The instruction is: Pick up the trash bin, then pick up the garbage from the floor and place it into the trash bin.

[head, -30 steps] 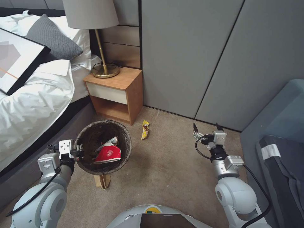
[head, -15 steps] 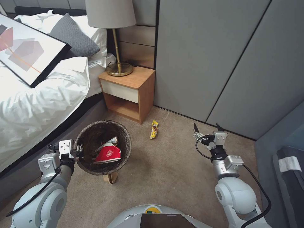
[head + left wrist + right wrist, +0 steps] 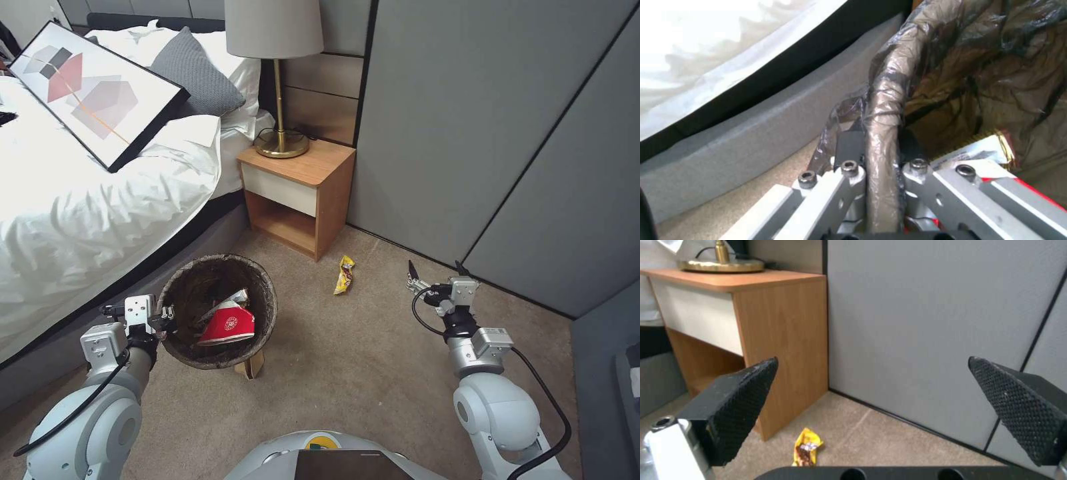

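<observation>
On the left side, the left end effector (image 3: pixel 163 313) is clamped on the rim of the trash bin (image 3: pixel 263 283), with one finger (image 3: pixel 849 146) outside and the other inside. The bin is round, and its dark brown-black liner makes a wide wrinkled band around the top. It is beside the bed (image 3: pixel 80 220), above the carpet floor (image 3: pixel 347 360). Inside the bin lies a red-and-white wrapper (image 3: pixel 229 325) with a silver edge. A brown paper piece (image 3: pixel 251 365) shows on the floor just under the bin's near side.

Further right, a yellow snack packet (image 3: pixel 344 275) lies flat on the floor, near the front corner of the wooden nightstand (image 3: pixel 300 193) and close to the grey wall panels (image 3: pixel 467 120). The packet is small, long in shape, with a dark print in the middle. A lamp (image 3: pixel 277 73) with a gold base stands on the nightstand.

On the right side, the right end effector (image 3: pixel 437 270) is held above the floor, well apart from the packet. Its two black fingers (image 3: pixel 738 400) are spread wide apart and hold nothing.
</observation>
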Available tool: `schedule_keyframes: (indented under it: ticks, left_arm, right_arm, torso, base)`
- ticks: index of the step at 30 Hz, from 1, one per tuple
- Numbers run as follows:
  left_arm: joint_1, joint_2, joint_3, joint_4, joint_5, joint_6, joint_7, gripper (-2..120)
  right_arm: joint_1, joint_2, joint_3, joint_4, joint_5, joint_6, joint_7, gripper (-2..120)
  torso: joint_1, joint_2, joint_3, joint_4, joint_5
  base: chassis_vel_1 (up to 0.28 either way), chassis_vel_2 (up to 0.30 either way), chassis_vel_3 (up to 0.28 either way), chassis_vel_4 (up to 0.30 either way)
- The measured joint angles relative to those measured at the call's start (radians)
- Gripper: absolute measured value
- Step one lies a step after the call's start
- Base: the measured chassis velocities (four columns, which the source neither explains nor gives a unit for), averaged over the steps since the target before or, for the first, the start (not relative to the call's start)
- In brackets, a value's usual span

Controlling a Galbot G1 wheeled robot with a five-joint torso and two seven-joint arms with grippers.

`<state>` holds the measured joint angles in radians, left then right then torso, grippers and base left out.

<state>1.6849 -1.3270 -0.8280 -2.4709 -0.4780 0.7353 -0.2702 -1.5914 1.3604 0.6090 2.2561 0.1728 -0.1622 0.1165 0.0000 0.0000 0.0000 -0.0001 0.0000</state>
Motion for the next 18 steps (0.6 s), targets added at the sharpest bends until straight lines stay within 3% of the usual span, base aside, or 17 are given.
schedule_keyframes:
  ticks: [18]
  left_arm:
    - [0.003,0.0,0.007,0.003,0.025,-0.002,0.028,3]
  right_arm:
    - [-0.004,0.003,0.012,-0.005,0.003,-0.013,0.025,100]
  torso:
    - [0.0,0.0,0.0,-0.0001,0.0]
  base:
    - [0.0,0.0,0.0,0.0]
